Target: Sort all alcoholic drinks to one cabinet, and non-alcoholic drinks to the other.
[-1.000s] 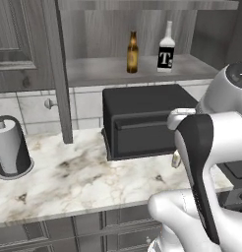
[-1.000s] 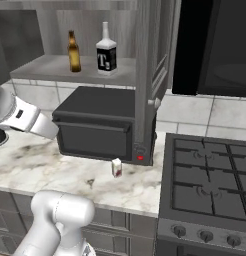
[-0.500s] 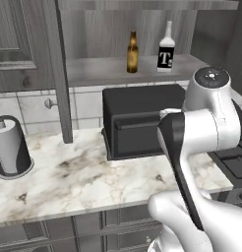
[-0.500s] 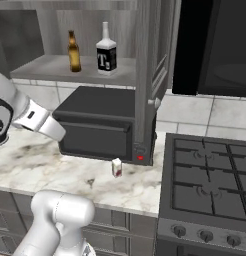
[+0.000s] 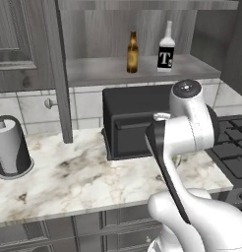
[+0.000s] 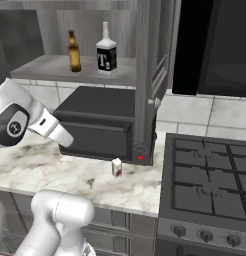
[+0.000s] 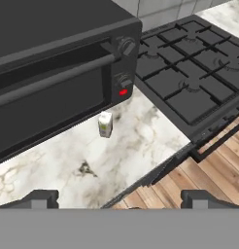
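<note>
You see a veined marble counter [image 5: 69, 182], a matt black oven [image 6: 100, 125] — brown glass beer bottle [image 5: 132, 52], wood-plank floor [image 7: 199, 180].

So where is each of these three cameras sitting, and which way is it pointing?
Left base view: behind the arm's left, facing the counter, toaster oven and shelf bottles; white arm at lower right.
Right base view: behind its right, same oven, small carton, stove; arm at left.
Hand view: on the hand, looking down at the carton; open claw tips at bottom.
All share the oven.
</note>
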Robot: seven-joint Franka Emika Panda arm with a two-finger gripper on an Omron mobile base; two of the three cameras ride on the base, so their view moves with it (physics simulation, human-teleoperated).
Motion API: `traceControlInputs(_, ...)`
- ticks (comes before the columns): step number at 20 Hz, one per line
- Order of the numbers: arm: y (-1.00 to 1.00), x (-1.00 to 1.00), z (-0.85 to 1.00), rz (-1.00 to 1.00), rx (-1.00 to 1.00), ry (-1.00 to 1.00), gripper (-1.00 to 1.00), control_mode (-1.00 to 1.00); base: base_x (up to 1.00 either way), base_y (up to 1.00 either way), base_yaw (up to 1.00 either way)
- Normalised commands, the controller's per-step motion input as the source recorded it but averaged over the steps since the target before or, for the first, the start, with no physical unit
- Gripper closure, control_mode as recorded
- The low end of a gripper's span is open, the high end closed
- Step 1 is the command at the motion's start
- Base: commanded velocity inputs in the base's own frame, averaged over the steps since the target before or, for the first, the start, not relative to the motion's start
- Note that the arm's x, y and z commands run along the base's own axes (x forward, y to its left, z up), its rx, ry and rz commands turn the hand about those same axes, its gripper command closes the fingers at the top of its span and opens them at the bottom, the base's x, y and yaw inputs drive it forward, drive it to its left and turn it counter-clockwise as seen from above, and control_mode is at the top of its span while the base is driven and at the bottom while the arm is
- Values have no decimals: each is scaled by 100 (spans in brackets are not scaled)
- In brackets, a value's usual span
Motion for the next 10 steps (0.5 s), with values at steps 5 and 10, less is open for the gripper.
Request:
traceControlInputs(5, -27, 18, -26, 0, 0, 0, -100, -100, 0, 0, 0)
traceControlInputs(10, -16, 19, -43, 0, 1, 2, -100, -100, 0, 0, 0)
